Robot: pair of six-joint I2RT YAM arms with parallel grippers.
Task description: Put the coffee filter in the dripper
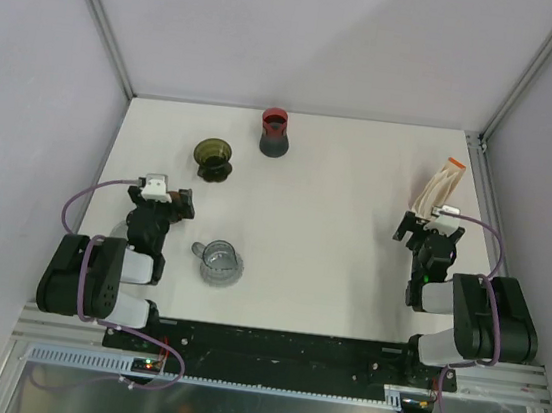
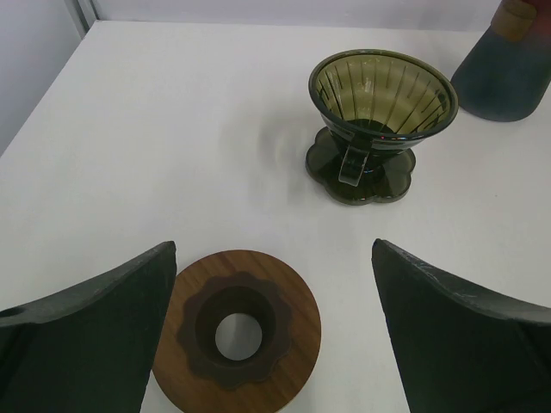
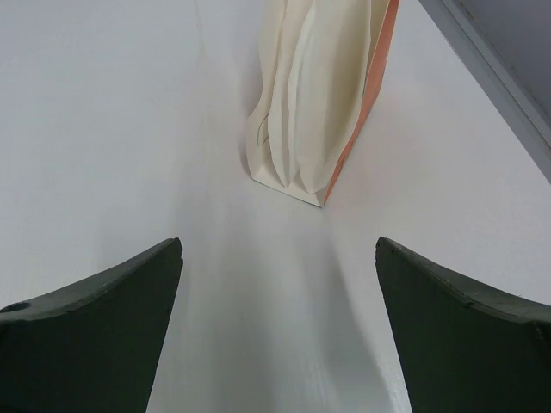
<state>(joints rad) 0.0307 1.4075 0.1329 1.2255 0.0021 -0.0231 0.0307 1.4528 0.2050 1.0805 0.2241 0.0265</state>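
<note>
Top external view, coffee filter stack (image 1: 440, 186) near right table edge, just ahead of right gripper (image 3: 277, 245), fingers spread wide, empty, green dripper (image 1: 214, 157) far left, ahead of left gripper (image 2: 274, 248), likewise spread, empty.

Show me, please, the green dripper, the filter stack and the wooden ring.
green dripper (image 2: 411, 103): left wrist view, ribbed inner wall.
filter stack (image 3: 301, 95): right wrist view, folded paper front.
wooden ring (image 2: 291, 294): left wrist view, outer wood rim.
</note>
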